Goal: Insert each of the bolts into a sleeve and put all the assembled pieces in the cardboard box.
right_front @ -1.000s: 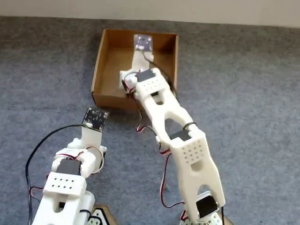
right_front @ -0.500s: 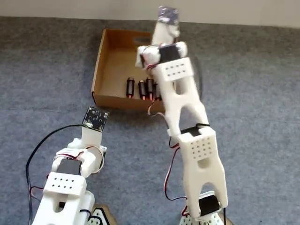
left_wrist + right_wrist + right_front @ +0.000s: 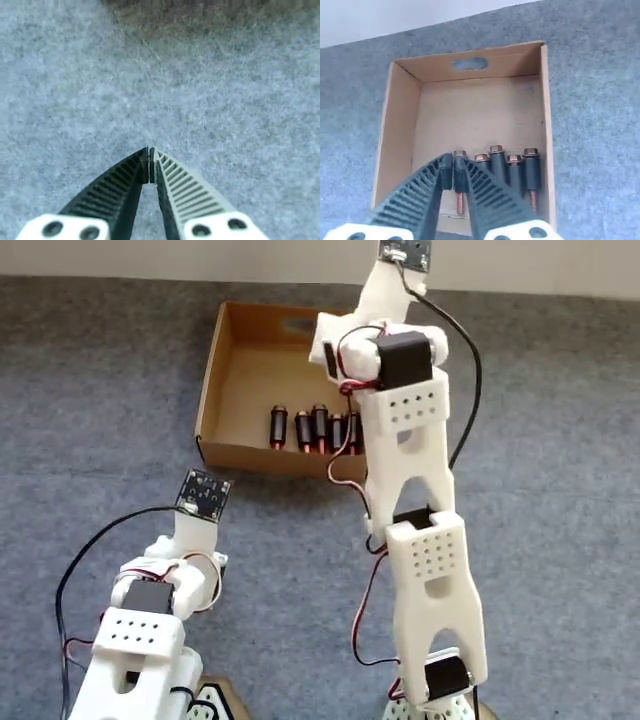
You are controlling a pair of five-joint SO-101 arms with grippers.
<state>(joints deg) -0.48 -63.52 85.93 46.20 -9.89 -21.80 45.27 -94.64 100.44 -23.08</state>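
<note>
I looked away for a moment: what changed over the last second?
The right gripper rose up out of the cardboard box, uncovering five assembled pieces lying by its near wall. The left gripper and the box stayed put.

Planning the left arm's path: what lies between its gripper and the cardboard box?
Bare grey carpet ahead of the left gripper, per the left wrist view.
</note>
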